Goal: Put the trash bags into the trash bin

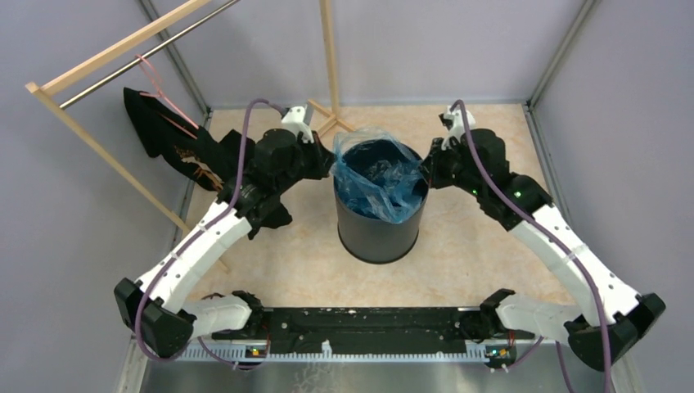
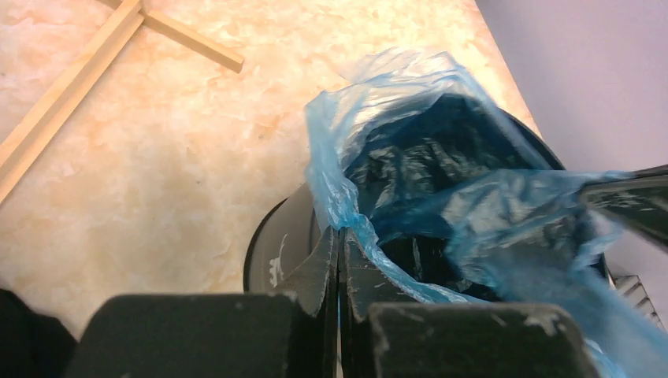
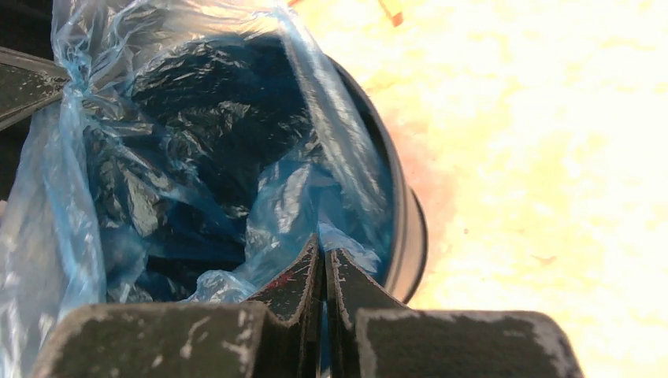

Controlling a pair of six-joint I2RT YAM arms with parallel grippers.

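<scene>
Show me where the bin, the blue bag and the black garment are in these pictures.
bin (image 1: 376, 237), top view, on its bare front wall.
bag (image 1: 378, 184), top view, on the crumpled film in the bin's mouth.
garment (image 1: 151, 124), top view, on the hanging cloth's upper part.

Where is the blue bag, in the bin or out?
Mostly in: the blue bag sags inside the trash bin, edges sticking above the rim, pinched by the left gripper and right gripper.
</scene>
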